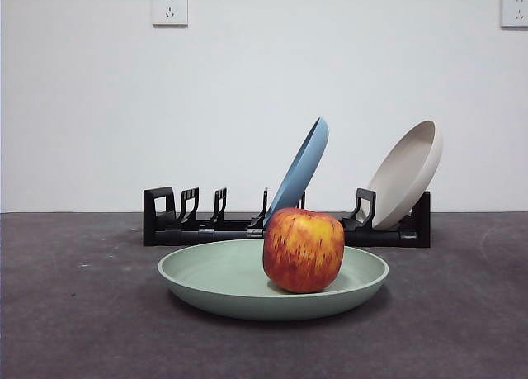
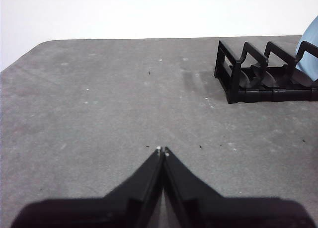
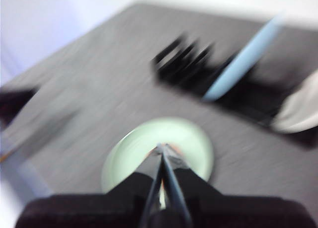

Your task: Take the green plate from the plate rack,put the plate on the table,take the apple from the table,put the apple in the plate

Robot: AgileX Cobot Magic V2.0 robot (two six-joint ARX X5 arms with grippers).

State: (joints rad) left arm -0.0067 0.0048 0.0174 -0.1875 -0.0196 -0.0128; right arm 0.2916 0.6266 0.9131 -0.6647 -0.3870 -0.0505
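The green plate [image 1: 272, 281] lies flat on the table [image 1: 74, 313] in front of the plate rack [image 1: 206, 226]. The red and yellow apple [image 1: 303, 249] sits in the plate, right of its middle. My left gripper [image 2: 162, 150] is shut and empty above bare table, with the rack's end [image 2: 263, 71] off to one side. My right gripper [image 3: 162, 147] is shut and empty, high above the green plate [image 3: 144, 148]. Its view is blurred and its jaws hide most of the apple. Neither gripper shows in the front view.
A blue plate [image 1: 301, 166] leans in the rack's middle slot and a beige plate [image 1: 406, 172] leans at its right end. Both also show in the right wrist view, the blue plate [image 3: 243, 59] and the beige plate [image 3: 298, 111]. A white wall stands behind the table.
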